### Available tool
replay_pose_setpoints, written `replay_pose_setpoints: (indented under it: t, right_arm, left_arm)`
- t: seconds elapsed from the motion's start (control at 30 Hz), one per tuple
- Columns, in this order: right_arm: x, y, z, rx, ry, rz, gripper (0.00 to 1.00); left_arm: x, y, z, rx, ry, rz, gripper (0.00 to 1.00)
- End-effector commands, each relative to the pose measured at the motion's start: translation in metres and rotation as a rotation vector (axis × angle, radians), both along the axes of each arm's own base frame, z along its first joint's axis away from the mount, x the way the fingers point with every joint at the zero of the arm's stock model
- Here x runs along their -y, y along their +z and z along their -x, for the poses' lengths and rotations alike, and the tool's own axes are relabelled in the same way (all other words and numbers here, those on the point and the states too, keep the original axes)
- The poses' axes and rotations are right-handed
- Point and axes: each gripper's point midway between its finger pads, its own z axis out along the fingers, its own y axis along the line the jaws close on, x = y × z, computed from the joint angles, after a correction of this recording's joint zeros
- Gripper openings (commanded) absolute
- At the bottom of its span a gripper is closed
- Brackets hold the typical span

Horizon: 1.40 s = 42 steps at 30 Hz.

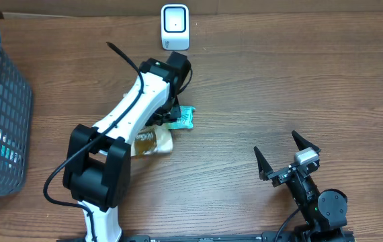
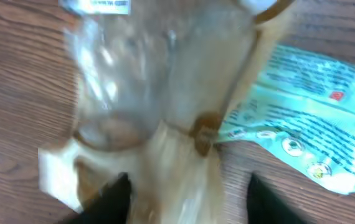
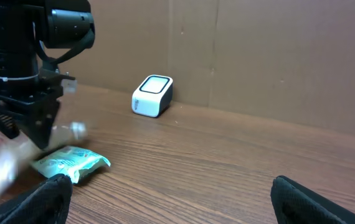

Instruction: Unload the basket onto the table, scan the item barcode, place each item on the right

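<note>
At the far left a grey wire basket (image 1: 7, 101) stands on the wooden worktop (image 1: 279, 81), with some coloured things inside that are too small to name. Beside it the white left arm (image 1: 131, 111) reaches from the near edge diagonally up and to the right, and its wrist bends down over the middle of the worktop. The left gripper (image 2: 187, 198) is released: its dark fingers (image 2: 112, 200) stand apart, with bare wood between the bag and the right finger. The narrow end of a clear bag (image 1: 154, 142) lies between them. The bag is tilted above the wood, partly under the arm, and the wrist view of it is blurred. A green packet (image 1: 186, 117) lies just beside the bag on its right. Further back, near the wall, a small white scanner (image 1: 175, 27) stands upright, well apart from both. At the right the black right arm stays low near the front edge. The right gripper (image 1: 276, 142) is spread wide and has nothing in it. Behind the worktop is a plain brown cardboard wall (image 3: 277, 56).
</note>
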Motion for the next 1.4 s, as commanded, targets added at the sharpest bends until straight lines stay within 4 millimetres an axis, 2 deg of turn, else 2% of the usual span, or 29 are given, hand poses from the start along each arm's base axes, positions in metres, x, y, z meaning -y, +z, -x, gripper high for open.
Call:
replay_pose_setpoints:
  t: [0.0,0.07,0.2,0.23,0.37,0.4,0.47,0.57,0.7,0.83,0.97,1.03,1.17,1.3,1.37]
  right_arm:
    - [0.001,-0.002,-0.001,0.002,-0.008,-0.004,1.00]
    - [0.001,-0.002,-0.001,0.002,-0.008,-0.004,1.00]
    - [0.001,-0.002,-0.001,0.002,-0.008,-0.004,1.00]
    - [0.001,-0.002,-0.001,0.002,-0.008,-0.004,1.00]
    - [0.001,-0.002,-0.001,0.002,-0.008,-0.004,1.00]
    - [0.001,-0.002,-0.001,0.002,-0.008,-0.004,1.00]
    - [0.001,-0.002,-0.001,0.002,-0.008,-0.004,1.00]
    - [0.001,-0.002,-0.001,0.002,-0.008,-0.004,1.00]
    - [0.001,-0.002,-0.001,0.002,-0.008,-0.004,1.00]
    - [0.001,-0.002,-0.001,0.002,-0.008,-0.004,1.00]
    - [0.001,-0.002,-0.001,0.002,-0.008,-0.004,1.00]
    - [0.001,-0.002,-0.001,0.002,-0.008,-0.004,1.00]
    - [0.001,-0.002,-0.001,0.002,-0.008,-0.004,1.00]
    - [0.001,-0.002,-0.001,0.002,-0.008,-0.004,1.00]
    - [0.001,-0.002,-0.001,0.002,-0.008,-0.004,1.00]
  left_arm:
    - [0.005,0.015,-0.008,0.030,-0.051,-0.003,0.61]
    - [0.007,0.034,-0.014,0.055,-0.047,0.008,0.62]
    - [0.007,0.097,-0.036,0.176,-0.062,0.046,0.62]
    - [0.005,0.128,-0.045,0.246,-0.073,0.062,0.62]
    - [-0.017,0.206,-0.054,0.423,-0.055,0.072,0.63]
    - [-0.027,0.227,-0.053,0.470,-0.041,0.070,0.67]
    - [-0.048,0.257,-0.048,0.537,-0.001,0.062,0.71]
    - [-0.096,0.298,-0.033,0.631,0.103,0.028,0.73]
    - [-0.169,0.329,-0.002,0.700,0.277,-0.034,0.77]
    - [-0.255,0.340,0.046,0.697,0.507,-0.150,0.76]
    - [-0.321,0.335,0.082,0.676,0.734,-0.200,0.80]
    - [-0.346,0.327,0.096,0.648,0.823,-0.203,0.82]
    - [-0.391,0.291,0.114,0.554,0.968,-0.139,0.82]
    - [-0.425,0.241,0.117,0.457,1.070,-0.048,0.80]
    - [-0.437,0.214,0.111,0.423,1.066,0.013,0.80]
